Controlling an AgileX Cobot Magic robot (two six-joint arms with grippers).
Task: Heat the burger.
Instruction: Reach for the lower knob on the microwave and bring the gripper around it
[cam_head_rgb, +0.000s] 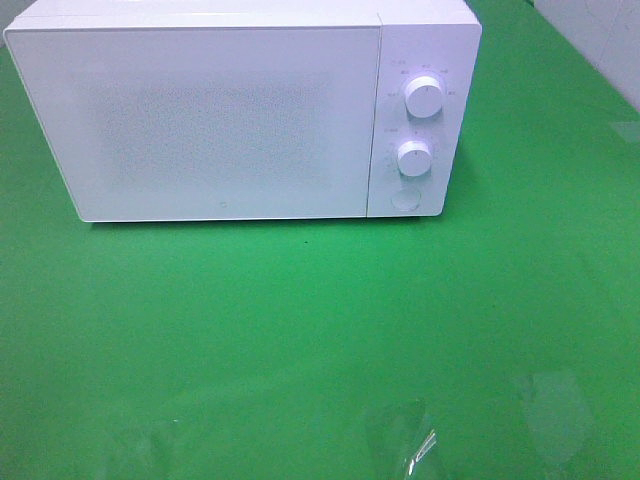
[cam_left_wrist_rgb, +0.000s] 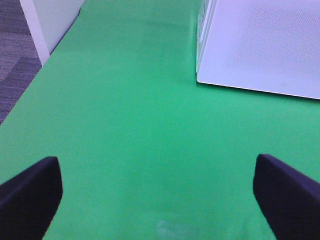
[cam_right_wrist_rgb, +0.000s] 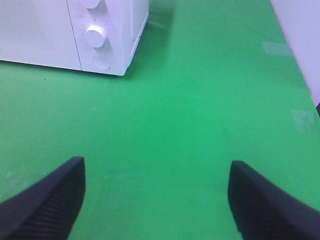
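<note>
The burger is out of view in every frame. A white microwave (cam_head_rgb: 220, 115) stands at the back of the green table with its door shut; two round knobs (cam_head_rgb: 424, 97) and a round button (cam_head_rgb: 406, 199) sit on its right panel. Its front lower corner (cam_left_wrist_rgb: 250, 50) shows in the left wrist view, its knob side (cam_right_wrist_rgb: 95, 35) in the right wrist view. My left gripper (cam_left_wrist_rgb: 157, 192) is open above bare green cloth, nothing between its dark fingers (cam_left_wrist_rgb: 30, 192). My right gripper (cam_right_wrist_rgb: 155, 197) is open too, over bare cloth, with black fingers (cam_right_wrist_rgb: 50, 200). Neither gripper shows in the high view.
Green cloth (cam_head_rgb: 300, 340) covers the table. A white wall or cabinet (cam_left_wrist_rgb: 55, 20) and grey floor (cam_left_wrist_rgb: 15, 60) lie beyond the table's left edge. A pale wall (cam_right_wrist_rgb: 300, 35) borders the right side. Faint glare patches (cam_head_rgb: 400, 435) show near the front edge.
</note>
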